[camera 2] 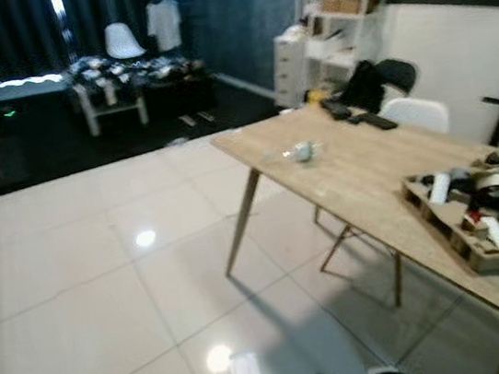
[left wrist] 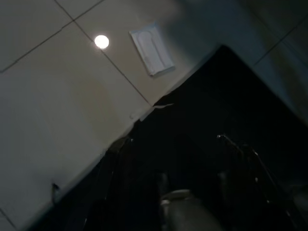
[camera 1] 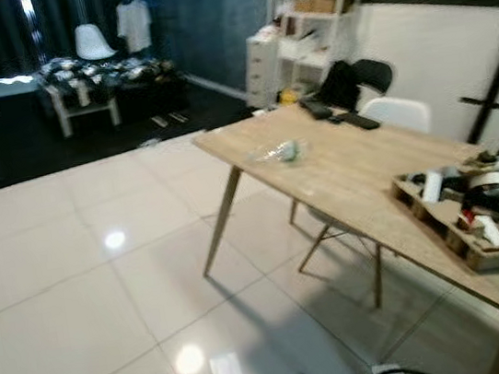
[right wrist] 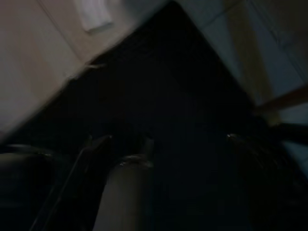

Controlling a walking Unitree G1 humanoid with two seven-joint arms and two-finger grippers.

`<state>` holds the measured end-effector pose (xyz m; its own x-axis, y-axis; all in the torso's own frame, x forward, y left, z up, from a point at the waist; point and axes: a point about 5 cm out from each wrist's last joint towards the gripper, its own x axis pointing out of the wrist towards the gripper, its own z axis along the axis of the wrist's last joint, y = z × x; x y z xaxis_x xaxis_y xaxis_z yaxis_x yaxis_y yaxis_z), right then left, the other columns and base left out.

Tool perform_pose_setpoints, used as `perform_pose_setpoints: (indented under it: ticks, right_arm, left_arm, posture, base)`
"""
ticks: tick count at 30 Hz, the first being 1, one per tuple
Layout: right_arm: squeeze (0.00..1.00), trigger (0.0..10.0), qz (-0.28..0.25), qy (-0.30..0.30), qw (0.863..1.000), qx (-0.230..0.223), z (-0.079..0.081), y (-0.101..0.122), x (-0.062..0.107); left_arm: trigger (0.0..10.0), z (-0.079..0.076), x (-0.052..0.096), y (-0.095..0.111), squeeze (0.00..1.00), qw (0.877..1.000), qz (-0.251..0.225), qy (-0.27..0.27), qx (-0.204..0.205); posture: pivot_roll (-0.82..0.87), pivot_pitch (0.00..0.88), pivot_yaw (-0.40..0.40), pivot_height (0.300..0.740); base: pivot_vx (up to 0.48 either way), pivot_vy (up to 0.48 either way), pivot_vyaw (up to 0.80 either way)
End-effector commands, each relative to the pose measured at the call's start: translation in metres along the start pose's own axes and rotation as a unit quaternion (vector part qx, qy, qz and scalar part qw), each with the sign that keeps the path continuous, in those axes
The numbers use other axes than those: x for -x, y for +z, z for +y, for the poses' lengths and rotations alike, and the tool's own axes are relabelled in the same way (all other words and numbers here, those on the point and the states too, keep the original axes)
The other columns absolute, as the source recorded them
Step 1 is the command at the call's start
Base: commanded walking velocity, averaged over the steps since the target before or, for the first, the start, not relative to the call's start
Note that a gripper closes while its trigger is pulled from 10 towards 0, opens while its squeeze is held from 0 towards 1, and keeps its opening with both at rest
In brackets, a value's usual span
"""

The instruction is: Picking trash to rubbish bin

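We stand on glossy white floor tiles (camera 1: 51,298) facing a long light-wood table on slanted legs (camera 1: 341,174). The task's thing, a small crumpled clear-plastic wrapper with a greenish lump inside (camera 1: 280,152), lies on the tabletop near its far end, well apart from everything else on the wood. Nearer to us on the same table sits a shallow wooden tray heaped with rolls of tape and small tools (camera 1: 476,211), and at the far edge rests a black bag (camera 1: 339,84) beside a white moulded chair (camera 1: 397,113).

Both arms hang low over the floor, so the wrapper is well ahead of them and up on the table. In the left wrist view, the left gripper (left wrist: 185,159) shows as dim black fingers spread apart over a black mat (left wrist: 202,110), with a flat white rectangular packet (left wrist: 152,49) lying on the tiles just beyond the mat's edge. The right gripper (right wrist: 168,144) is lost in shadow above the same dark mat; we cannot tell how it is set.
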<state>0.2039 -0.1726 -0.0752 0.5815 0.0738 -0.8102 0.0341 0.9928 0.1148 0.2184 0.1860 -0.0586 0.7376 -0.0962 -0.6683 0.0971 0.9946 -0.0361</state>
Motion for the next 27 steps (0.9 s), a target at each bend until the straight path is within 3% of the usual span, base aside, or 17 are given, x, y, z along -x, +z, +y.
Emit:
perform_pose_setpoints:
  ticks: [1,27]
  right_arm:
    - [0.0,10.0,0.004,-0.015,1.0,-0.006,-0.0104,-0.0008,0.0018]
    - [0.0,10.0,0.006,-0.018,1.0,-0.007,-0.0113,-0.0025,0.0022]
  left_arm:
    - [10.0,-0.0055,-0.0017,0.002,0.0,1.0,0.0,-0.01,-0.006]
    - [10.0,-0.0075,-0.0024,0.0026,0.0,1.0,0.003,-0.017,-0.009]
  posture:
    - [0.07,0.0,-0.046,0.74]
    - [0.07,0.0,-0.042,0.74]
  base:
    - [0.319,0.0,-0.8]
    - [0.312,0.0,-0.8]
